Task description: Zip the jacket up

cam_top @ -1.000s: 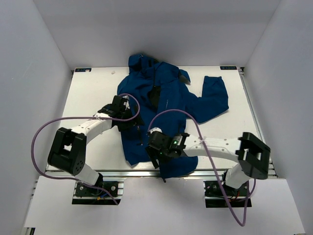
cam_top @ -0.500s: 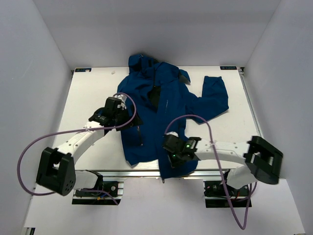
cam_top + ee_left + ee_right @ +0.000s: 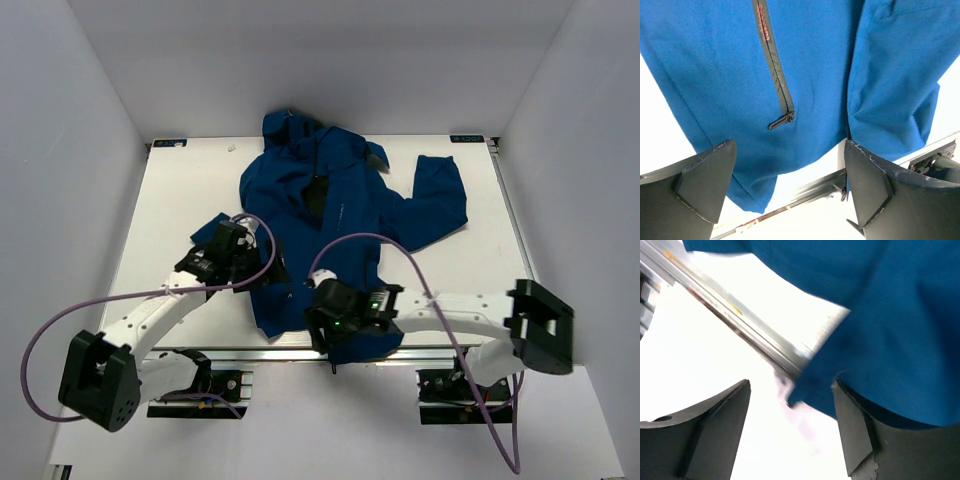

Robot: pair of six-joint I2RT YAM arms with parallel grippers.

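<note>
The dark blue hooded jacket [image 3: 345, 215] lies face up on the white table, hood far, hem hanging over the near edge. Its front gapes near the collar, showing dark lining. My left gripper [image 3: 248, 268] is open over the left front panel. In the left wrist view the gripper [image 3: 789, 143] frames the jacket [image 3: 815, 60], with a dark pocket zip [image 3: 775, 75] and its pull. My right gripper [image 3: 328, 325] is open at the hem. In the right wrist view the gripper [image 3: 791, 383] has the hem corner [image 3: 810, 390] between its jaws, held by neither.
The table's near metal edge rail shows in the top view [image 3: 250, 352], the left wrist view [image 3: 810, 195] and the right wrist view [image 3: 740, 325]. One sleeve [image 3: 435, 205] spreads to the right. Purple cables loop over both arms. White walls enclose the table.
My left gripper has moved nearer along the left front panel. My right gripper swung right, then back left along the hem. The left stays open; the right closed and is opening again.
</note>
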